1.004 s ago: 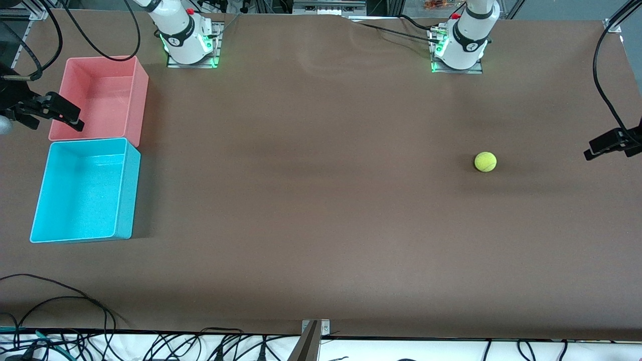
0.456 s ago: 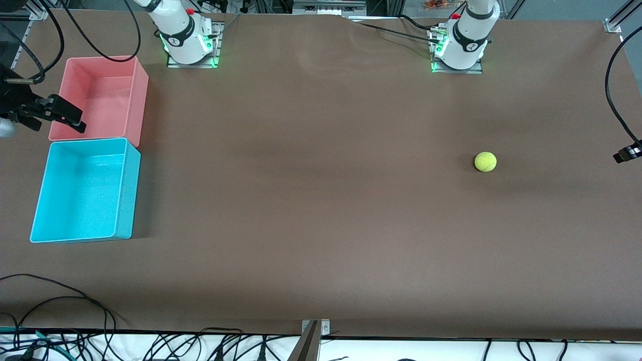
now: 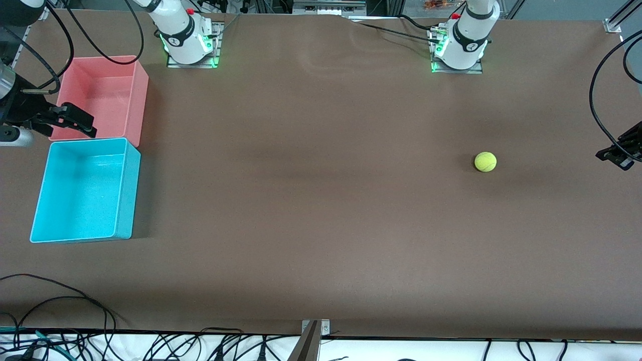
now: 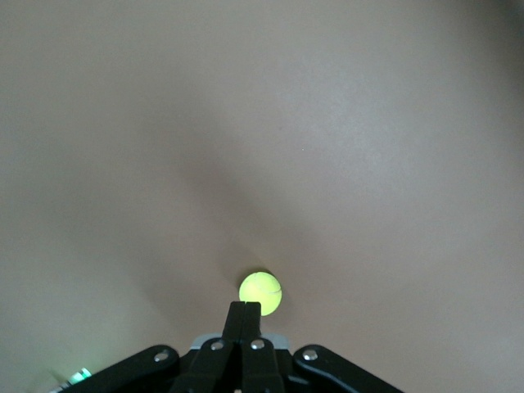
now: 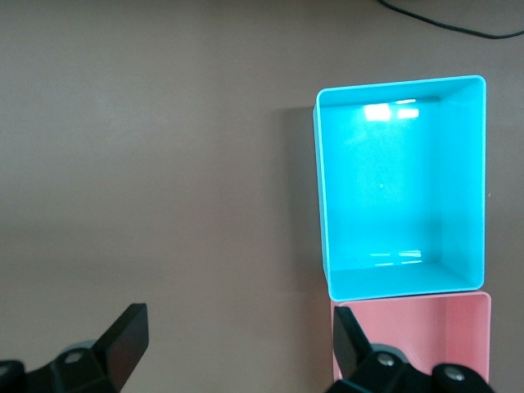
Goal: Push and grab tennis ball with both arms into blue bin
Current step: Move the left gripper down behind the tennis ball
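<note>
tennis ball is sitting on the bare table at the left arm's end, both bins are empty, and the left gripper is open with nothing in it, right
Not quite: the left gripper is shut, not open. The left wrist view shows its fingers pressed together with nothing between them. The rest holds: the tennis ball lies on the bare table at the left arm's end, and the blue bin and pink bin are both empty.

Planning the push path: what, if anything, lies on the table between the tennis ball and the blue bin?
Nothing visible does. Only bare brown table lies between the tennis ball and the blue bin. The pink bin sits beside the blue one, farther from the camera, off that line.
</note>
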You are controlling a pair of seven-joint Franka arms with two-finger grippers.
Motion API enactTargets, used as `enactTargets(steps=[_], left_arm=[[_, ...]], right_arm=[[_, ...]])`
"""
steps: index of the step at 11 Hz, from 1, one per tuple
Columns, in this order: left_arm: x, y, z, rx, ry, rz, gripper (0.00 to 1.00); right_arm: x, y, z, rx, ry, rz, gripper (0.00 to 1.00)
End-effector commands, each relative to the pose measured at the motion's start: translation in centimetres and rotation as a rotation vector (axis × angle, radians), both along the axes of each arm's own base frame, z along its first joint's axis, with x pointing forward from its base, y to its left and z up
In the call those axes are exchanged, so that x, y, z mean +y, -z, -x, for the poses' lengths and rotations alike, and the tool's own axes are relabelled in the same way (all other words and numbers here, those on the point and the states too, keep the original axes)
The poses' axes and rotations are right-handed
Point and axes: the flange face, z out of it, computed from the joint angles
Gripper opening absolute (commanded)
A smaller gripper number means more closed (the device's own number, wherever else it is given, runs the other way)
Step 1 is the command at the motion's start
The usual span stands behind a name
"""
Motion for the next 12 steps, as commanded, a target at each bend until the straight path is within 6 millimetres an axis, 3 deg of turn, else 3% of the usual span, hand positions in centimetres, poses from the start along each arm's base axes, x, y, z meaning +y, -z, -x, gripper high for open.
enactTargets(steps=[1,4,5,6,8,10,12], left_arm=[[-0.1,2.2,-0.5,0.005,-0.192,0.026,0.00],[-0.1,6.0,0.8,0.038,-0.266,0.038,0.00],[0.8,7.9,2.3,-0.011,-0.293,0.029,0.00],[0.3,11.0,3.9,-0.056,-0.308,0.017,0.00],[0.4,14.9,4.0,-0.048,-0.353,0.014,0.00],[0.4,18.7,4.3,-0.051,-0.521,0.041,0.00],[0.4,23.8,5.1,-0.081,-0.597,0.028,0.00]], right_arm=[[0.0,-0.7,0.1,-0.004,-0.006,0.004,1.00],[0.2,-0.7,0.1,-0.004,-0.006,0.007,1.00],[0.3,-0.7,0.1,-0.004,-0.009,0.005,1.00],[0.3,-0.8,0.1,-0.007,-0.010,0.004,1.00],[0.2,-1.2,0.3,-0.013,-0.010,0.005,1.00],[0.3,-1.2,0.3,-0.013,-0.012,0.005,1.00],[0.5,-1.2,0.4,-0.009,-0.015,0.005,1.00]])
